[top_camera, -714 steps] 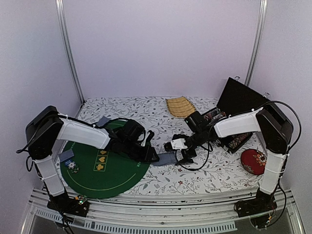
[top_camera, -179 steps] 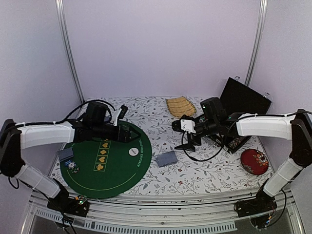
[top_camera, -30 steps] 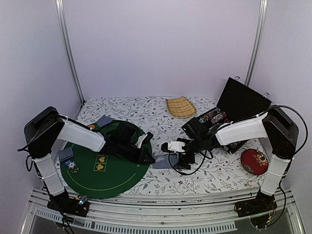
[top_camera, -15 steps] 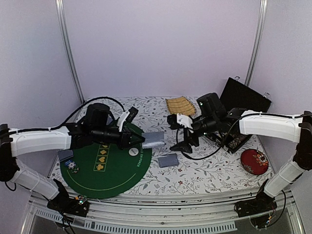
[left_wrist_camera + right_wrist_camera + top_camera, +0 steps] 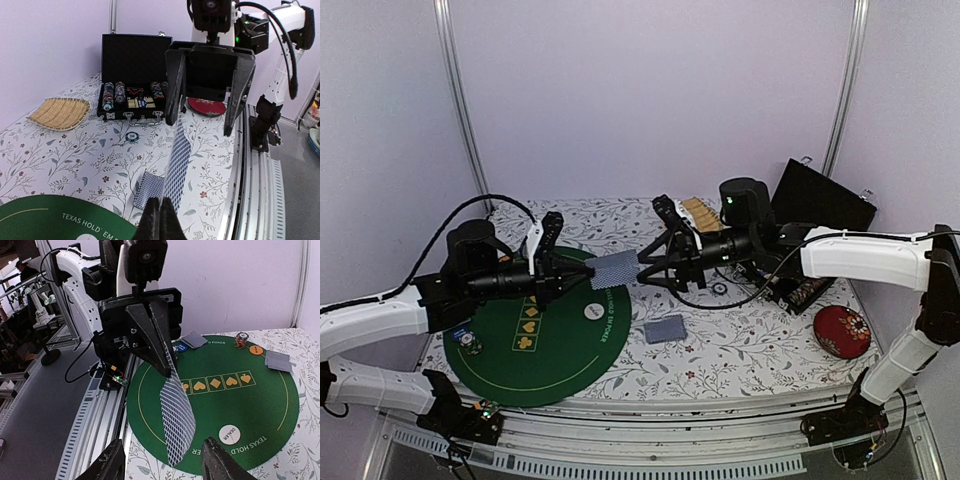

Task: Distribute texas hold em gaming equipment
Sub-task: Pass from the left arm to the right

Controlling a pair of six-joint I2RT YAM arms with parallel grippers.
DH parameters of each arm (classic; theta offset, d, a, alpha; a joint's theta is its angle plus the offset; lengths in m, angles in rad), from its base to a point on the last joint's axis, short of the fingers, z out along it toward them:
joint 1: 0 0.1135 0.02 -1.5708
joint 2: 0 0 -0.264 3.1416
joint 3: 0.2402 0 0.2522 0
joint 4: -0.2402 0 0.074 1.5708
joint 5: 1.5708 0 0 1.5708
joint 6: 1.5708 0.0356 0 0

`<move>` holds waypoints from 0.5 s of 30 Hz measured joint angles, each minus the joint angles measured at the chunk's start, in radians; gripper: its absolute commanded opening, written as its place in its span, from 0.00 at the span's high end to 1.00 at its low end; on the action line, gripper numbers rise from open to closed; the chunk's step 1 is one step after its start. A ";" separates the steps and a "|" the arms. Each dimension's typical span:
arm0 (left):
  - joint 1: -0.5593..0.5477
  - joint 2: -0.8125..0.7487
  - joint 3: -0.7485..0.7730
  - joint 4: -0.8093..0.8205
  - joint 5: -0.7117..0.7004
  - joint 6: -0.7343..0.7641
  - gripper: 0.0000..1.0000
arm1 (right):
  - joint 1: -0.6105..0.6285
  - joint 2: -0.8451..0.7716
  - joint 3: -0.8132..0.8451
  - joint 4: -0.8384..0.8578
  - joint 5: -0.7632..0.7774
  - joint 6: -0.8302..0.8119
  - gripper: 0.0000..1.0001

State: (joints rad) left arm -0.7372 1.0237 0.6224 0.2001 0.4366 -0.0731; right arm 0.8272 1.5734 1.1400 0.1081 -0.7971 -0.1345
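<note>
Mid-deal. Left claw (image 5: 582,280) is clenched on one card (image 5: 613,270), held in the air between the arms. Right claw (image 5: 642,265) is released, its jaws straddling the card. Dealt cards (image 5: 278,360) and chips (image 5: 241,340) sit on the green mat (image 5: 550,370). I judge the deck (image 5: 665,329) and chip case (image 5: 132,95) are left to distribute. Floral tabletop (image 5: 750,350), plain lilac walls.

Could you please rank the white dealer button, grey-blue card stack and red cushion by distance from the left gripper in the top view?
1. White round dealer button, on the green mat by the left gripper, which holds a card.
2. Grey-blue card stack, mid-table.
3. Round red patterned cushion, far right.
</note>
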 measured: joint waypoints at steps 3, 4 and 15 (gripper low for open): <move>-0.002 -0.002 -0.001 0.010 0.005 0.010 1.00 | 0.011 0.032 0.027 0.005 0.000 0.019 0.72; -0.002 -0.002 -0.001 0.014 0.006 0.014 1.00 | 0.012 0.048 0.045 0.001 -0.001 0.029 0.82; 0.000 -0.009 -0.009 0.015 0.019 -0.016 0.42 | 0.043 0.062 0.099 -0.092 0.148 -0.087 0.98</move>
State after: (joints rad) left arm -0.7368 1.0149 0.6132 0.2150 0.4553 -0.0887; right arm 0.8707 1.6356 1.2388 0.0166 -0.6487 -0.2211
